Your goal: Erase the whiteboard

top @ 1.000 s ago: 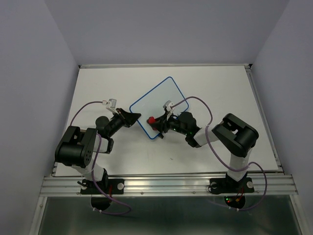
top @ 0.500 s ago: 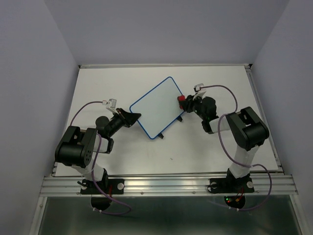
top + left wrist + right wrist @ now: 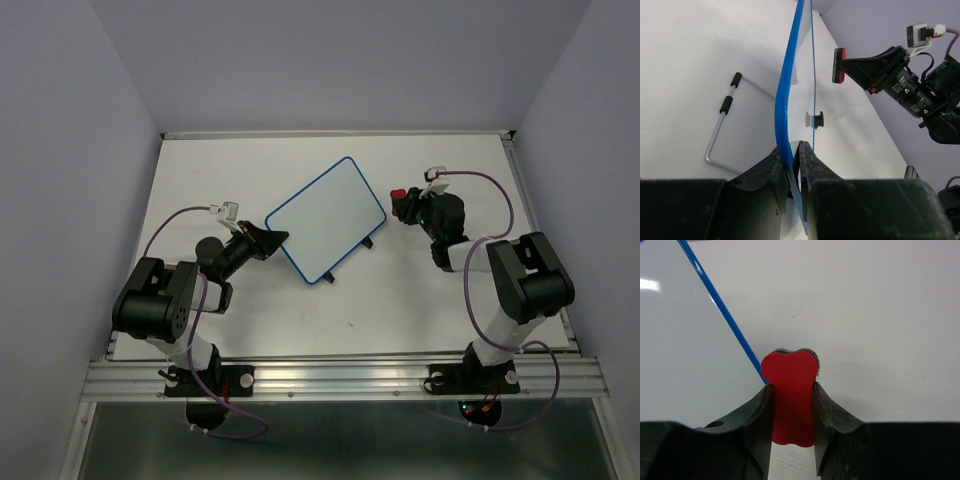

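Observation:
The whiteboard [image 3: 326,219] is a small white board with a thin blue rim, lying tilted mid-table; its face looks blank. My left gripper [image 3: 281,238] is shut on its left rim, seen edge-on in the left wrist view [image 3: 785,105]. My right gripper [image 3: 402,203] is shut on a red eraser [image 3: 398,195] and holds it just off the board's right corner, clear of the face. In the right wrist view the eraser [image 3: 790,395] sits between the fingers, with the blue rim [image 3: 720,310] to its left. The left wrist view also shows the eraser [image 3: 839,65].
The board's wire stand [image 3: 722,125] with black feet rests on the white tabletop [image 3: 250,320] under it. Two black feet show at the board's right edge. Side walls close in the table at left and right.
My right gripper has swept the eraser from the board's lower middle up and to the right, off the board's right corner. The left gripper and the board have not moved.

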`<action>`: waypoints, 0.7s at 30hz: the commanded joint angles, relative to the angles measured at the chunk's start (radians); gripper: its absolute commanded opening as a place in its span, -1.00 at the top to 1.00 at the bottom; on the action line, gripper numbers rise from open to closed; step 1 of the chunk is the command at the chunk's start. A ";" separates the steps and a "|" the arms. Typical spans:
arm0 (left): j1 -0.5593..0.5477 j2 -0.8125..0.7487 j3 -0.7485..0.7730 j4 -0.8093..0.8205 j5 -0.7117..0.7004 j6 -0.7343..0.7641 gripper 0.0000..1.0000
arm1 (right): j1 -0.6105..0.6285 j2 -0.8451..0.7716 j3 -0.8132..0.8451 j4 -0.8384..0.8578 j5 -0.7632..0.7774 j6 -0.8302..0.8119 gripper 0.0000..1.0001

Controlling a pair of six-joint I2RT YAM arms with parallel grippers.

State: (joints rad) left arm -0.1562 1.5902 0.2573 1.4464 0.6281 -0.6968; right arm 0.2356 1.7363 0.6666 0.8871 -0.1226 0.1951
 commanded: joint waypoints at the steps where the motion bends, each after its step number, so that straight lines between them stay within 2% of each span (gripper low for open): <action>1: -0.008 0.005 0.000 0.094 -0.028 0.111 1.00 | -0.001 -0.098 0.011 -0.121 0.116 0.042 0.90; 2: -0.009 0.002 0.000 0.086 -0.030 0.117 1.00 | -0.001 -0.121 0.021 -0.222 0.192 0.065 0.89; 4: -0.009 -0.007 -0.003 0.086 -0.034 0.117 1.00 | -0.001 -0.145 0.022 -0.292 0.295 0.154 0.89; 8: -0.011 -0.022 -0.004 0.062 -0.045 0.123 1.00 | -0.001 -0.170 0.106 -0.576 0.420 0.236 0.80; 15: -0.014 -0.032 -0.007 0.052 -0.053 0.128 0.88 | -0.001 -0.173 0.195 -0.867 0.512 0.317 0.78; 19: -0.016 -0.044 -0.010 0.043 -0.060 0.131 0.86 | -0.001 -0.132 0.228 -0.980 0.525 0.355 0.61; 21: -0.017 -0.045 -0.010 0.039 -0.064 0.132 0.86 | -0.001 -0.107 0.241 -1.031 0.525 0.366 0.60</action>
State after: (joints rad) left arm -0.1650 1.5562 0.2569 1.4071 0.6144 -0.6773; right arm 0.2359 1.5944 0.8562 0.0059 0.3519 0.5076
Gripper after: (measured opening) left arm 0.232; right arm 0.361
